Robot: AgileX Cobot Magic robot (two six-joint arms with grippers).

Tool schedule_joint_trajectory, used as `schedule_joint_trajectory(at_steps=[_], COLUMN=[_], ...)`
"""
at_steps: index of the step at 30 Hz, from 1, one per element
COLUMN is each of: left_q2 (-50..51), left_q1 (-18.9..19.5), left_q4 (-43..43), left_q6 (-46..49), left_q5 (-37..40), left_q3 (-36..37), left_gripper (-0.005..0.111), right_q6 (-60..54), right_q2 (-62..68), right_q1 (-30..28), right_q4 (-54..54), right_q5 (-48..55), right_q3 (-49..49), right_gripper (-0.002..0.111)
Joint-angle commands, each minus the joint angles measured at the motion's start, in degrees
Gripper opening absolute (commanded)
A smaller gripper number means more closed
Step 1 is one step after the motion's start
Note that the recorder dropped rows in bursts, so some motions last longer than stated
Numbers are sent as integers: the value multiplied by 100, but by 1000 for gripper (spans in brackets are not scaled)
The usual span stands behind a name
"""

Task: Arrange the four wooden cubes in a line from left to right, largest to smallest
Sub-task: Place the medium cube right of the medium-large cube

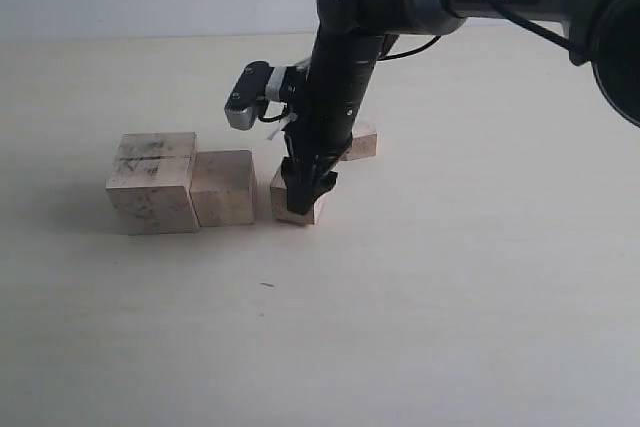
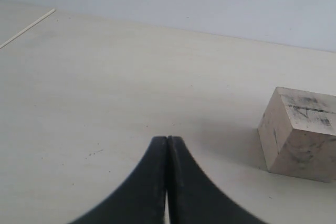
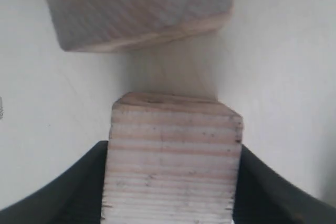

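The largest cube (image 1: 150, 183), smudged and grooved on top, stands at the left with the second cube (image 1: 224, 187) touching its right side. A small gap further right, my right gripper (image 1: 306, 190) points down and is shut on the third cube (image 1: 292, 205), which sits at table level. The right wrist view shows that cube (image 3: 173, 156) filling the space between the black fingers (image 3: 86, 182); another cube (image 3: 136, 9) lies turned just beyond. The smallest cube (image 1: 362, 142) sits behind the arm, partly hidden. My left gripper (image 2: 167, 139) is shut and empty, with the largest cube (image 2: 299, 135) nearby.
The pale tabletop (image 1: 450, 297) stretches wide in front and to the right of the row. The right arm (image 1: 345, 47) reaches in from the upper right, over the smallest cube. A pale wall runs along the table's back edge.
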Motion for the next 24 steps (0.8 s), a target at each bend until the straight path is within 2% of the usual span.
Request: schedule_joint_trajectory(at_steps=[1, 9, 17, 24], left_q2=[-37, -37, -37, -37], left_q1=[9, 9, 9, 9], left_q4=[13, 13, 13, 13], left_q6=[-14, -14, -14, -14], left_q5=[-76, -76, -76, -76], left_q3=[21, 21, 21, 21], left_gripper=[0, 0, 0, 0], right_q6=[-559, -2174, -2597, -2612], right_q2=[-66, -33, 15, 15], right_q1=[-33, -33, -33, -22], right_q4=[105, 167, 717, 705], right_q5=[-271, -437, -664, -708], right_q3=[73, 73, 73, 73], right_gripper=[0, 0, 0, 0])
